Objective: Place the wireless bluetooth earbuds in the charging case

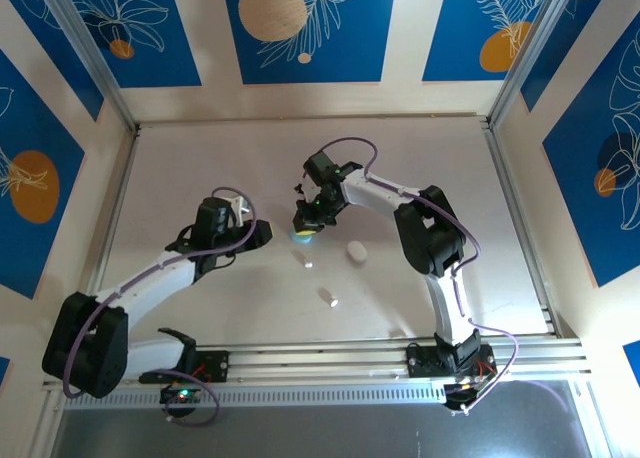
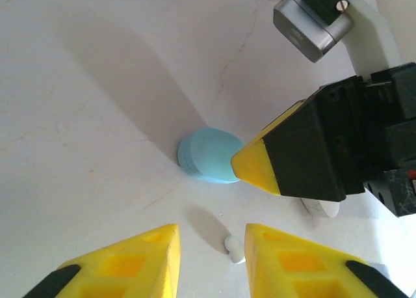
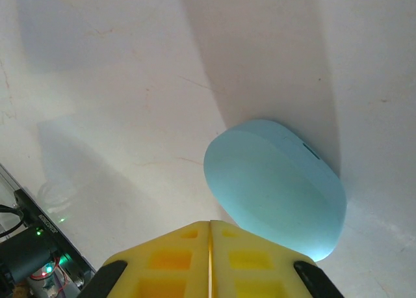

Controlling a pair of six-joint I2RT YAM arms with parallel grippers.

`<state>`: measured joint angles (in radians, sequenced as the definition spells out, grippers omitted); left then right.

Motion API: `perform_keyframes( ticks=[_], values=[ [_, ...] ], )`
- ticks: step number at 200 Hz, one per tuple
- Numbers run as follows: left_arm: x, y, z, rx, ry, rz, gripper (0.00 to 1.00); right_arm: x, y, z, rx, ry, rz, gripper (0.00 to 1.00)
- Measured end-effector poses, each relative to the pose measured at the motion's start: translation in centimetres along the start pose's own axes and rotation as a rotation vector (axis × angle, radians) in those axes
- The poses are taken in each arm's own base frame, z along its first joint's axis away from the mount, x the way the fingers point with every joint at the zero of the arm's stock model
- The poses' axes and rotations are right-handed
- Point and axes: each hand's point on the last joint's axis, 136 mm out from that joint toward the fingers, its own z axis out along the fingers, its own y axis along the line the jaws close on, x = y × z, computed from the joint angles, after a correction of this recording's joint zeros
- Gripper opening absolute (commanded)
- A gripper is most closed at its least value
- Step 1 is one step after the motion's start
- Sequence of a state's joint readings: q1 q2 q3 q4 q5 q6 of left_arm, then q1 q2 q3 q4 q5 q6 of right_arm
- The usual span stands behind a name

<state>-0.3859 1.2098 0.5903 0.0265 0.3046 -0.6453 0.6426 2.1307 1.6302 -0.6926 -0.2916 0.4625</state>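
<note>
Right fingers pressed together, angled down at the blue case.

2 arms, 1 lt-blue case, 1 white case, 2 white earbuds.

Bright, diffuse light; broad soft shadows across the pale table; mild wide-angle wrist-view distortion.

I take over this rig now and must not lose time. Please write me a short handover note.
Left gripper: open, empty, a white earbud on the table just ahead.
Right gripper: shut, empty, tip at the closed blue case.
White case: right of it.
Another small white piece lies toward the near edge.
Done: no earbud visibly inserted.
Left: open the case, insert the earbuds.
</note>
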Motion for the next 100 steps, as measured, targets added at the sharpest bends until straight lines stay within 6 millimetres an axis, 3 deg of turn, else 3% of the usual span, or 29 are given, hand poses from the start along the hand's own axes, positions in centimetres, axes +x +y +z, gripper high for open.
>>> perform_keyframes(
  ticks=[44, 100],
  values=[
    [0.3, 0.0, -0.4, -0.006, 0.008, -0.003, 0.33, 0.5, -1.1, 1.6, 0.004, 0.043, 0.033, 0.09],
    [0.3, -0.1, -0.8, -0.005, 0.007, -0.003, 0.35, 0.4, -0.9, 1.5, 0.007, 0.034, 0.029, 0.09]
  ],
)
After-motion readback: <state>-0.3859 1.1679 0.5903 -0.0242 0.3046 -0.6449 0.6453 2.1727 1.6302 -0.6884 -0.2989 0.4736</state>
